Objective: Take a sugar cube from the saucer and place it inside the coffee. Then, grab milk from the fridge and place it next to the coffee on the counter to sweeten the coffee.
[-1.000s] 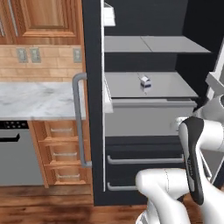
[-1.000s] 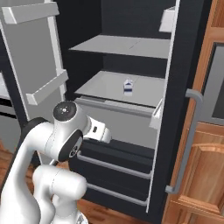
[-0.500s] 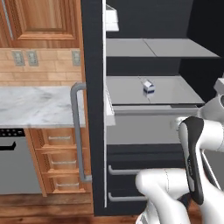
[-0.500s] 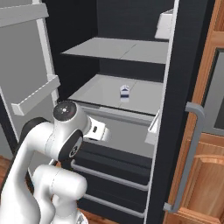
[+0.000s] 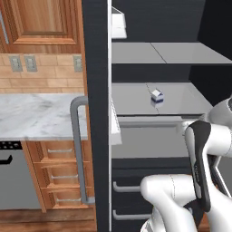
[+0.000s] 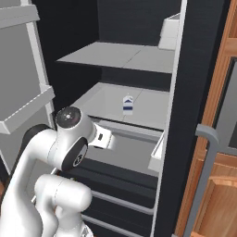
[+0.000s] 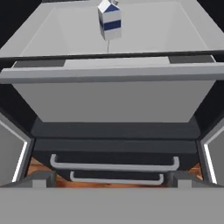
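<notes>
item: milk (image 5: 157,94) — small boxy carton, white with a dark blue band, gabled top. it is standing upright and alone toward the middle of the grey shelf (image 6: 152,111) inside the fridge (image 5: 96,68), well back from the shelf's front lip, with nothing crowding it, so a reach from the front looks unobstructed.

item: fridge — tall, black, matte cabinet, standing open, presumably for the fetch. it is holding flat grey shelves above and dark drawers (image 7: 113,164) with thin pale bar handles below. a long grey bar handle (image 5: 78,149) is running down the black panel beside the worktop.

item: gripper (image 7: 111,179) — two short dark fingertips (image 7: 41,178) rising at the bottom of the hand view, spread as wide as they go and holding nothing. it is looking into the fridge below shelf level, with the carton above and beyond, well apart from the tips; judged to be lining up an approach, the milk leg of the task not yet done.

item: arm (image 6: 65,148) — glossy white rounded shells with dark joints, folded low in front of the drawers.

item: counter (image 5: 36,118) — white marble slab with grey veins, smooth and flat, just beside the fridge, over brown wooden cabinets (image 5: 59,176) with small metal pulls. judged to be where the carton is wanted.
</notes>
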Tool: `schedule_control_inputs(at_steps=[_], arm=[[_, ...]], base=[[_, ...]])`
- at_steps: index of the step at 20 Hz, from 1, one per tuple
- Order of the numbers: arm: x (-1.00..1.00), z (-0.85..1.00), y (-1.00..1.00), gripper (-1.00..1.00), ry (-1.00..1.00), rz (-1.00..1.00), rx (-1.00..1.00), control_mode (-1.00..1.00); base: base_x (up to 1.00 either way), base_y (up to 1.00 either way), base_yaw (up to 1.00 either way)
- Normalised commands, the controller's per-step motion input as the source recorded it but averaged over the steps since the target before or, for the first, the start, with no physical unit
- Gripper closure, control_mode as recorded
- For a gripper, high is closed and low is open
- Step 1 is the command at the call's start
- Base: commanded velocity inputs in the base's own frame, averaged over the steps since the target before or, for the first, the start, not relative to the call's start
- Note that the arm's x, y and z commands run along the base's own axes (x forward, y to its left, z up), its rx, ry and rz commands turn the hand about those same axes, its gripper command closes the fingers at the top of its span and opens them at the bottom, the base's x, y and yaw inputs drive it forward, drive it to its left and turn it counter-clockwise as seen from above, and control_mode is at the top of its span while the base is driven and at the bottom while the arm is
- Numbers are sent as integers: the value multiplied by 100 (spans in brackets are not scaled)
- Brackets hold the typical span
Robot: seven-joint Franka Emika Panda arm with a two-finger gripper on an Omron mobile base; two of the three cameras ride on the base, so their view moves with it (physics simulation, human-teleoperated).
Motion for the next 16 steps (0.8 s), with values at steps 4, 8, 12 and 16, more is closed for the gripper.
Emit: schedule_control_inputs(at_steps=[4,8,12,16], arm=[[14,16,3,-100,0,0,0,-100],[33,42,0,-100,0,0,0,-100],[54,37,0,-100,0,0,0,-100],[65,11,0,-100,0,0,0,-100]], base=[[6,2,0],[0,0,0],[0,0,0],[0,0,0]])
